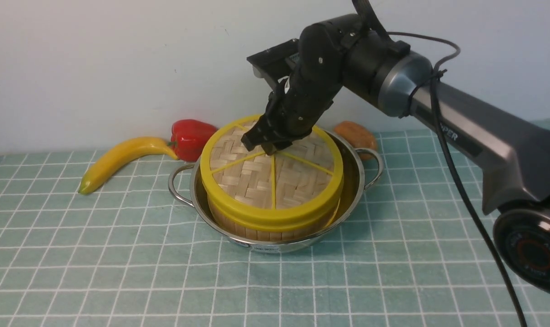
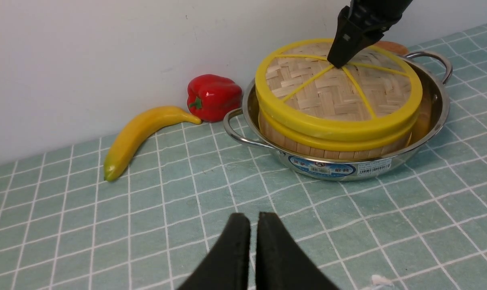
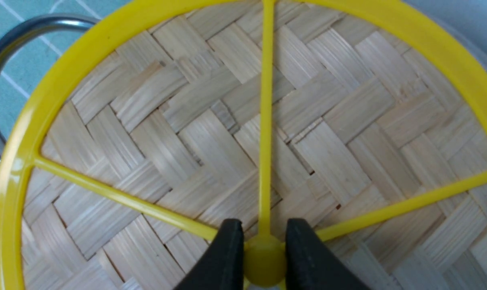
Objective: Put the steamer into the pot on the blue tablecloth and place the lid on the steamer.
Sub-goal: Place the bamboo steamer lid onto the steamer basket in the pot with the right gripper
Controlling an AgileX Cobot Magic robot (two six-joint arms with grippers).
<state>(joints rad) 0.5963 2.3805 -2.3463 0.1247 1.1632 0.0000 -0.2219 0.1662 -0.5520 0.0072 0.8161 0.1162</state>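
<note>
The shiny pot (image 1: 357, 179) stands on the blue tablecloth (image 1: 120, 254). The steamer (image 1: 261, 235) sits inside it; only its slatted wall and yellow rim show. The woven lid (image 1: 270, 181) lies on top of the steamer and hides its contents. My right gripper (image 1: 270, 147) is shut on the lid's yellow centre knob (image 3: 264, 257), one finger on each side (image 3: 264, 233). My left gripper (image 2: 253, 223) is shut and empty, well above the cloth, short of the pot (image 2: 432, 117). The lid (image 2: 336, 92) and steamer (image 2: 308, 150) also show in the left wrist view.
A banana (image 1: 120, 159) and a red pepper (image 1: 191, 138) lie to the left behind the pot, against the white wall. An orange-brown item (image 1: 354, 134) lies behind the pot's right handle (image 1: 372, 165).
</note>
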